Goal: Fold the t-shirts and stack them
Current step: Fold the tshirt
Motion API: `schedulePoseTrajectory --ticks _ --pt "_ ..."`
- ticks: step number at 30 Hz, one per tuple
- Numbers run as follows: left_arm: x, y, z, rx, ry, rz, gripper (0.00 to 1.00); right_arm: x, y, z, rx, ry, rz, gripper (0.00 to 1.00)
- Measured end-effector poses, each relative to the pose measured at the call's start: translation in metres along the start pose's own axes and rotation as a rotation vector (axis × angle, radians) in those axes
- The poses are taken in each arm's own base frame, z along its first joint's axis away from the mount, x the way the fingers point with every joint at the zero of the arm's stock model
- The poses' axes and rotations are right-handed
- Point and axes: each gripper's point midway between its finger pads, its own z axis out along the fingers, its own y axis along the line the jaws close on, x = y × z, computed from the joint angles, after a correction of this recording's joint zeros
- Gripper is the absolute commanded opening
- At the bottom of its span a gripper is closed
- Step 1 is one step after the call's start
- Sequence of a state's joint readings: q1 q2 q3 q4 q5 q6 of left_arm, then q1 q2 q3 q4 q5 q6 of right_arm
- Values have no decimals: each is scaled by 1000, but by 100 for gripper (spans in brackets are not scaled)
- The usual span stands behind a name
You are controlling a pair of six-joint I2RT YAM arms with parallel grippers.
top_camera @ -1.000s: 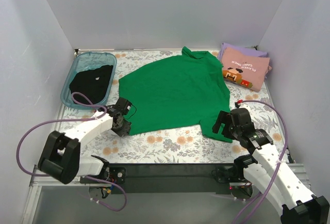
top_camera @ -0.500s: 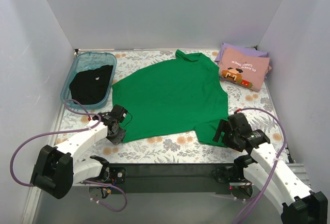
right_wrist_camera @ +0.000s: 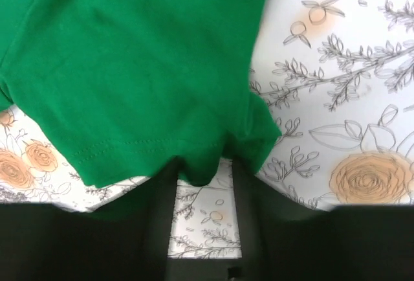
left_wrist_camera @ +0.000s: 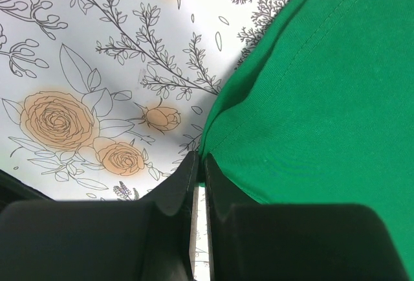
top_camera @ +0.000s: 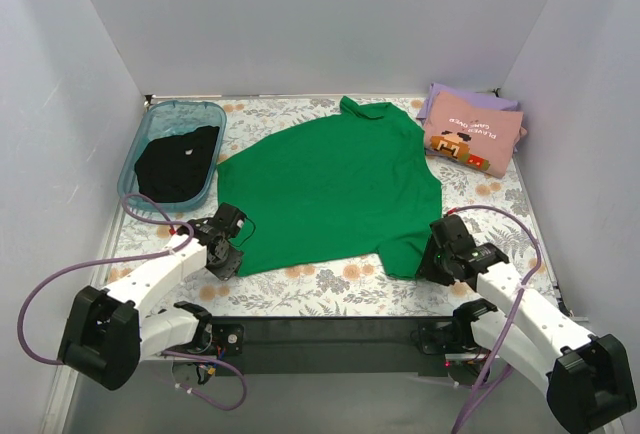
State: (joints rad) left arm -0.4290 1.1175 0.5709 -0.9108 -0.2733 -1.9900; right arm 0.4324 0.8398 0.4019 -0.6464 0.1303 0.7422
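Green cloth: we see the plain bright green t-shirt [top_camera: 335, 189] spread flat mid-table on the flower-printed tabletop [top_camera: 330, 289], with its collar toward three o'clock and its hem toward nine.
Left pincer: the left gripper [top_camera: 232, 250], at seven o'clock, is closed to a hairline. We read it as nipping the very corner of the hem.
Right pincer: the right gripper [top_camera: 432, 259], at five o'clock, has its jaws parted, with a loose fold of the green cloth between them, not squeezed.
Risk, lopsided hold: any pull with only one corner held would, we judge, skew or ruck the shirt.
Risk, thin bite: the left nip sits right at the edge and could slip out on a lift.
Risk, doubled cloth: closing the right jaws on that fold may catch two layers and set a crease.
Bin: the translucent teal plastic bin [top_camera: 133, 169] at ten o'clock holds the crumpled black t-shirt [top_camera: 178, 162], not yet folded.
Stack: at two o'clock the folded pink t-shirt with a brown-orange graphic [top_camera: 470, 134] lies on the folded lavender t-shirt [top_camera: 445, 97]. Neither is in a container.
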Motion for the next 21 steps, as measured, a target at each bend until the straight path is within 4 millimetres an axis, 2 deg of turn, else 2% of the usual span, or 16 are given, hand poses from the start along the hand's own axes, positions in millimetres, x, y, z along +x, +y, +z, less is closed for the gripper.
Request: schedulePoseTrajectory --ticks 1,2,5,10,12,18,21 --pt "0 0 0 2 0 -1 0 -1 1 2 -6 -5 2 28" --pt "0 0 -1 5 -1 -1 0 0 2 3 -10 -7 5 15" --pt "-1 -1 -2 14 -3 -4 0 0 5 5 -29 -13 13 1" --pt "-2 -1 -7 33 -6 -9 0 9 4 -10 -64 -8 13 1" --pt "-2 -1 -11 48 -4 -13 0 10 5 -25 -86 -20 21 1" --pt "0 1 -22 89 15 -22 0 1 25 -78 -209 -61 42 1" --pt "2 4 -28 105 27 -25 0 4 25 -96 -211 -38 56 1"
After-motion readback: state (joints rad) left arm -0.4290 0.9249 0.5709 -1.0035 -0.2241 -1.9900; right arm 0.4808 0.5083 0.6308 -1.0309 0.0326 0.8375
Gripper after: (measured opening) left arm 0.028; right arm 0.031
